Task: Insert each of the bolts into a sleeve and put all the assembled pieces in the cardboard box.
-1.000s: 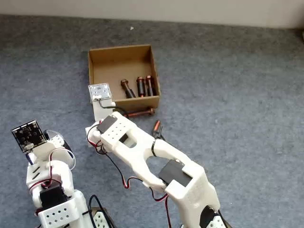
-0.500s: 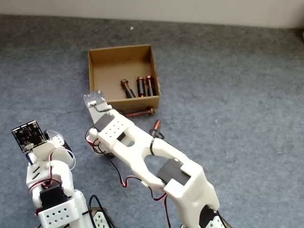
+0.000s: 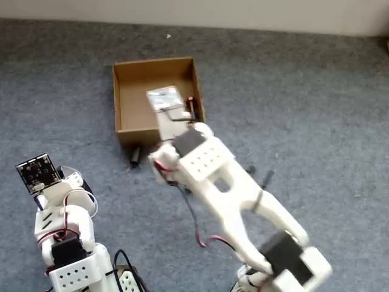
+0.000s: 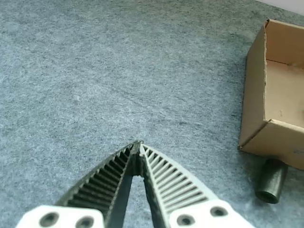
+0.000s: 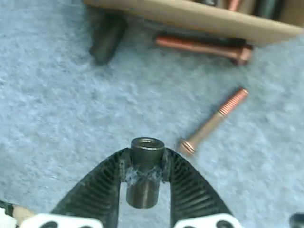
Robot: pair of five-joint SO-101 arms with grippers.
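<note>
My right gripper [image 5: 146, 164] is shut on a dark sleeve [image 5: 146, 146], held upright above the carpet. Just beyond it lies a loose copper bolt [image 5: 213, 121]. Another loose bolt rests against the front wall of the cardboard box [image 5: 190, 16], and another empty sleeve [image 5: 108, 38] lies near it. From above, the right arm [image 3: 206, 164] covers the front of the box [image 3: 154, 62], with that empty sleeve [image 3: 135, 156] near the front left corner. My left gripper [image 4: 137, 145] is shut on nothing over bare carpet, with the box [image 4: 256, 95] and the sleeve [image 4: 270, 180] ahead.
Grey carpet lies all around the box. The left arm [image 3: 61, 219] stands at the near left corner. Assembled pieces [image 3: 191, 104] lie inside the box, partly hidden by the right wrist. The carpet right of the box is open.
The right arm has swung to the right, its wrist now over the box front. The sleeve by the box's front left corner has come into sight. The left arm has not moved.
</note>
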